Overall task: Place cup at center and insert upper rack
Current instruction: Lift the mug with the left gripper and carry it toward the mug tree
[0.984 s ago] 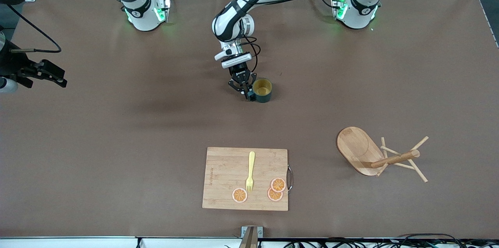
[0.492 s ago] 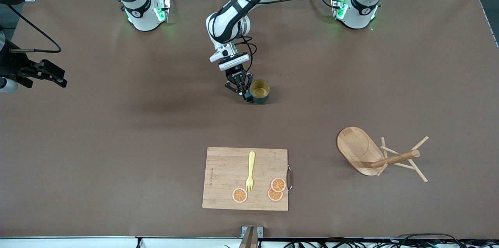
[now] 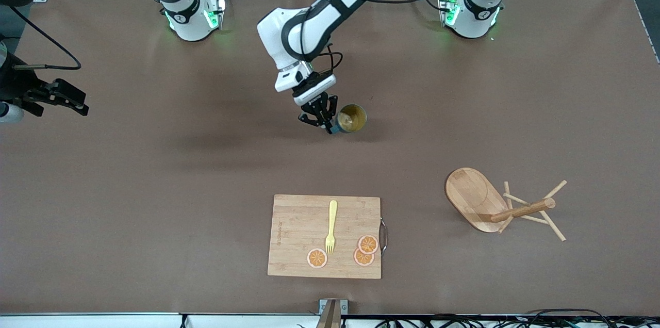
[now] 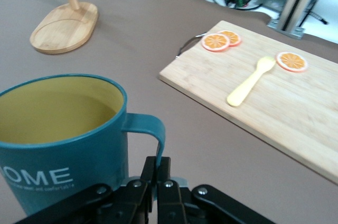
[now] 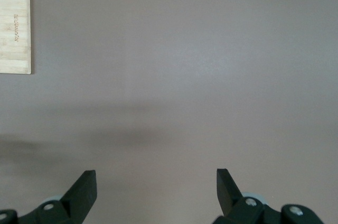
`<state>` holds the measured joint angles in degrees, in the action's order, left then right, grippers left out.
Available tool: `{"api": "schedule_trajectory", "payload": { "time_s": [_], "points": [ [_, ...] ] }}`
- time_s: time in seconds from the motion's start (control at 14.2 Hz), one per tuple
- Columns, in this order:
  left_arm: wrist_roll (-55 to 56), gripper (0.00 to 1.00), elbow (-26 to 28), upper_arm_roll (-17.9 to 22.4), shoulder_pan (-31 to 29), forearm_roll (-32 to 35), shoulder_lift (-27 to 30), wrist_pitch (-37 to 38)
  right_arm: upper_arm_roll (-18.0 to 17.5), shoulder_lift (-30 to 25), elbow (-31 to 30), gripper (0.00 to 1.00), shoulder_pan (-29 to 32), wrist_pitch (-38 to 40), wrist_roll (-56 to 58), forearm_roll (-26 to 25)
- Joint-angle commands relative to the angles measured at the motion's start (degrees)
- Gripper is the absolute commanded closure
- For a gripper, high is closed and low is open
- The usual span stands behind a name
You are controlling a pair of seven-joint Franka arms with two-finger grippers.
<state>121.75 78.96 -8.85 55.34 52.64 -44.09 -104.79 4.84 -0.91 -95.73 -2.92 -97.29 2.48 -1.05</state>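
Cup tilted, mouth up toward front camera, handle toward left gripper, whose fingers clamp handle; cup over table centre.

Upper rack upright on its base near left arm's end, post rising from base.

Cutting board with fork, orange slices nearer camera.

Right gripper waits, jaws apart, over bare table.

Left arm reaches from its base across mid bench, wrist angled down, left pincer clamped shut on the cup handle. Right arm waits at its end of the bench, right pincer fingers spread wide, holding nothing.
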Motion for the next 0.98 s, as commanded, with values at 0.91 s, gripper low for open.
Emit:
{"api": "schedule_trajectory", "payload": {
  "time_s": [0.91],
  "points": [
    [-28.8, 1.00, 1.0, -0.6, -26.0, -48.8, 19.5, -4.3, 0.3, -0.6, -0.3, 0.00, 1.2, -1.7, -1.1, -0.3]
  ]
}}
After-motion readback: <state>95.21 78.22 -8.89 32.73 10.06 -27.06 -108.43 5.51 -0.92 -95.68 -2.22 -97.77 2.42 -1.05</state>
